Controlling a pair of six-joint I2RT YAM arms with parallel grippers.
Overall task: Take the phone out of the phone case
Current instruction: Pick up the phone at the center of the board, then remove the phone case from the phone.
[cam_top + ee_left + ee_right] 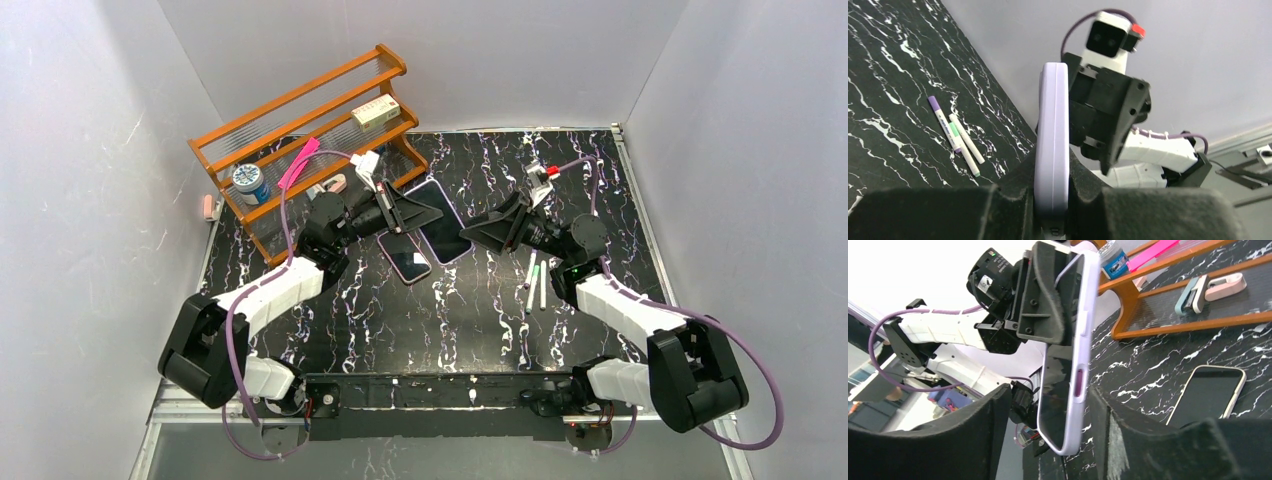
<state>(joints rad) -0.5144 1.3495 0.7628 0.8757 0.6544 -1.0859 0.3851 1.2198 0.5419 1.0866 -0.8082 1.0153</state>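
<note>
Your left gripper is clamped on the lavender phone case, holding it face-up above the counter, in front of the wooden rack. Your right gripper straddles the case's other end, spread wide. A phone lies flat before the rack. The case is not empty.
</note>
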